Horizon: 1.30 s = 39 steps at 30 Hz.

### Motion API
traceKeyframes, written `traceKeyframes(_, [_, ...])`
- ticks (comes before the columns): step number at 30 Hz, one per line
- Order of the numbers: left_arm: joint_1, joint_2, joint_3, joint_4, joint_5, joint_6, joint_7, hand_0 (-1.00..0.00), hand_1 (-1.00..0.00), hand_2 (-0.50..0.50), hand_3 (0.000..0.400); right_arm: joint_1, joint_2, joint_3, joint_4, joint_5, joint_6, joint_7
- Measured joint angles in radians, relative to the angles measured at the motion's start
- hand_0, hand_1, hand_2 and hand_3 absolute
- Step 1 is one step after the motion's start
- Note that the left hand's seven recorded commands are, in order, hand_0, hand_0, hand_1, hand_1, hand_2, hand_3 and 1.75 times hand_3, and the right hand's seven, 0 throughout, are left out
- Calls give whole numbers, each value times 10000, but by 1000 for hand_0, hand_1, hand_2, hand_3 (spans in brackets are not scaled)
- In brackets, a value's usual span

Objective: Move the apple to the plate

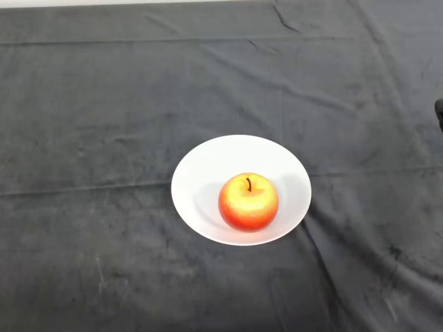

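Observation:
A red and yellow apple (248, 201) stands upright on the white plate (208, 173), stem up, a little toward the plate's near edge. The plate rests on the dark cloth near the middle of the head view.
The dark cloth (104, 138) covers the whole table and is creased in several places. A small dark shape (439, 114) shows at the right edge of the view.

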Motion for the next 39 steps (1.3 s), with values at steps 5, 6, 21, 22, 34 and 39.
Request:
traceKeyframes(5, [0, 0, 0, 0, 0, 5, -8, 0, 0, 0, 0, 0, 0, 0, 0, 0, 0, 0])
traceKeyframes(6, [0, 0, 0, 0, 0, 5, -9, 0, 0, 0, 0, 0, 0, -1, 0, 0, 0, 0])
traceKeyframes(21, [0, 0, 0, 0, 0, 31, -12, 0, 0, 0, 0, 0, 0, 0, 0, 0, 0, 0])
traceKeyframes(22, [0, 0, 0, 0, 1, 32, -12, 0, 0, 0, 0, 0, 0, 0, 0, 0, 0, 0])
traceKeyframes(34, [0, 0, 0, 0, 1, 35, -15, 0, 0, 0, 0, 0, 0, 0, 0, 0, 0, 0])
traceKeyframes(39, [0, 0, 1, 0, 1, 36, -19, 0, 0, 0, 0, 0, 0, 0, 0, 0, 0, 0])
